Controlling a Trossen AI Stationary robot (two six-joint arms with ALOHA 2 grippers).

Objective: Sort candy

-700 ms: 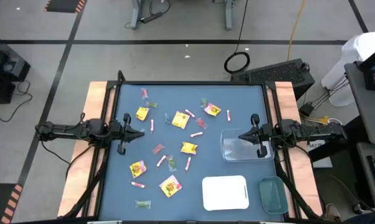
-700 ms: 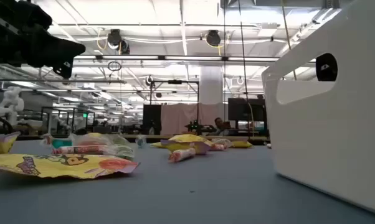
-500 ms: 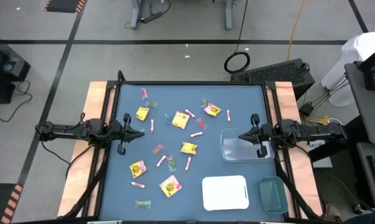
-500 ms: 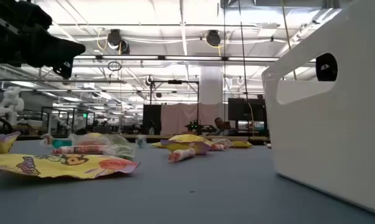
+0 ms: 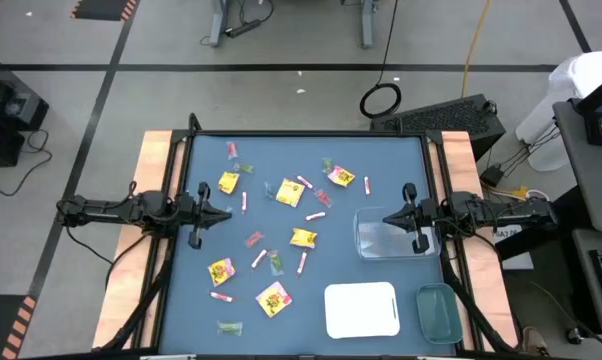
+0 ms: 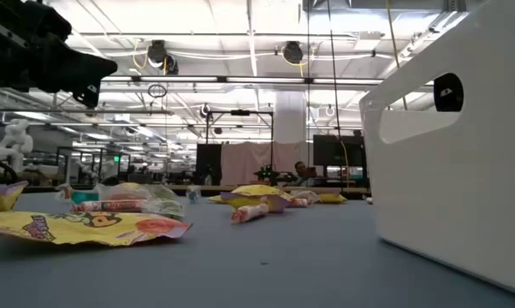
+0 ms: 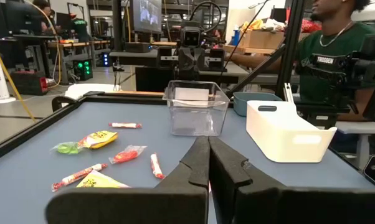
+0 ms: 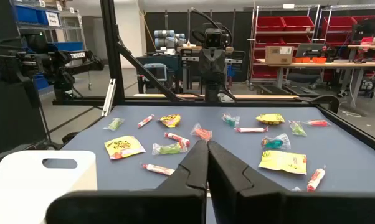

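- The left gripper is held at the table's left edge, fingers pressed together, nothing gripped.
- The right gripper is likewise closed and empty, above the clear tray.
- The candy is scattered across the blue table.

My left wrist camera: own left gripper at frame bottom, dark fingers pressed together, tips meeting, nothing between them. Blue table ahead. Candy scattered on it: yellow packet beside green piece, pink-red sticks, second yellow packet near fingers. Clear tray farther off, centre. White tray beside it, teal tray behind. Right arm faces me across table. Person seated beyond table edge.
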